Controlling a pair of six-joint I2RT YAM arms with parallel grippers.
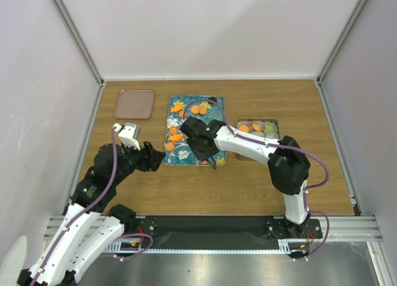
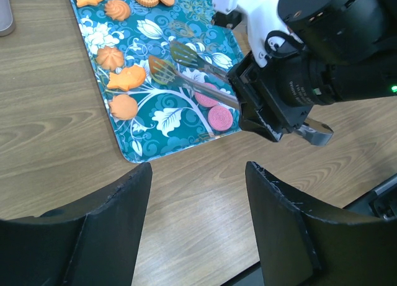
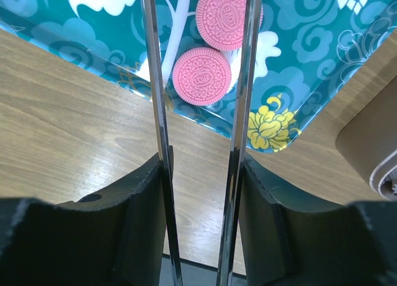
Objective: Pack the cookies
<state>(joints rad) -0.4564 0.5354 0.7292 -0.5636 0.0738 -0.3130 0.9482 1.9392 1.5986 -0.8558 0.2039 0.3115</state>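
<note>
Cookies, embossed pink discs, below slim mirror-bright metal tongs

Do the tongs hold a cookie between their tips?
No, in the left wrist view the tips of the tongs stand apart with nothing between them, while the pink cookies lie flat on the tray.

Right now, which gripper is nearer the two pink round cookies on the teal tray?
The right. The right gripper holds shiny metal tongs over the pink round cookies; the left gripper hovers open off the teal floral tray's corner.
</note>
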